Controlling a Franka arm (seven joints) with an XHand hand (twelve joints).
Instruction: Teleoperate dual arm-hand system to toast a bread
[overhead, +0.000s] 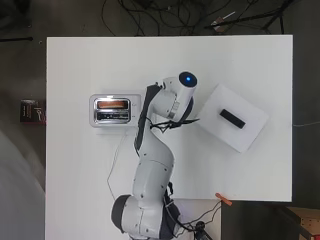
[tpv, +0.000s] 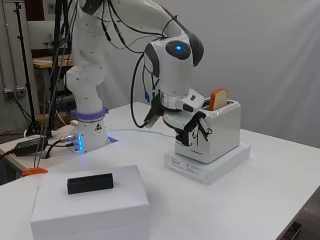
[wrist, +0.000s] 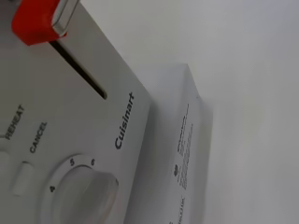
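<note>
A white toaster (tpv: 215, 132) stands upright on a flat white box (tpv: 210, 167) before me. One slice of bread (tpv: 218, 99) pokes from its slot. Its red lever (wrist: 37, 18) sits raised.

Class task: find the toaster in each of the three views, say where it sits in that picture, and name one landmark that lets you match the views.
Overhead view: the toaster sits left of centre, beside the arm.
Side view: the toaster stands right of centre on a flat white box, bread sticking up from a slot.
Wrist view: its front panel fills the left half.
Shared landmark: the flat white box.
</note>
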